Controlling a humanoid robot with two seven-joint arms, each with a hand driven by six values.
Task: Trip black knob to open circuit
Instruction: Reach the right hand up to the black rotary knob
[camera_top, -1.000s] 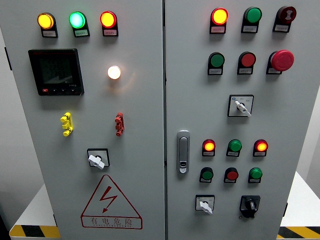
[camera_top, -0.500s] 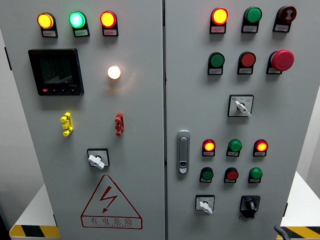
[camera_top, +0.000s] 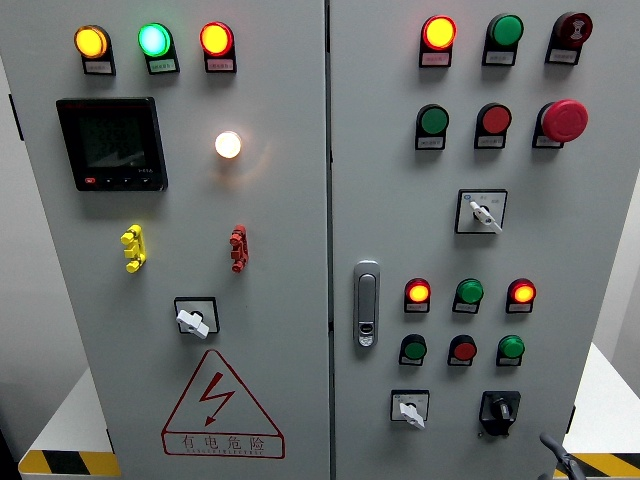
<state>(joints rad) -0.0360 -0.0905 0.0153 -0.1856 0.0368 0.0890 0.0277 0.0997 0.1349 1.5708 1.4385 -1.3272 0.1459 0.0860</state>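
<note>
black knob, grey cabinet, red mushroom button

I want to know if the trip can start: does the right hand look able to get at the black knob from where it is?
Probably yes. The right hand just shows at the bottom right edge, below and right of the black knob, with only bare panel between them.

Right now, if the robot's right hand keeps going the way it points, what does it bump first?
Probably the black knob: only a sliver of the right hand shows, angled up-left toward it. Depth is unclear.
</note>
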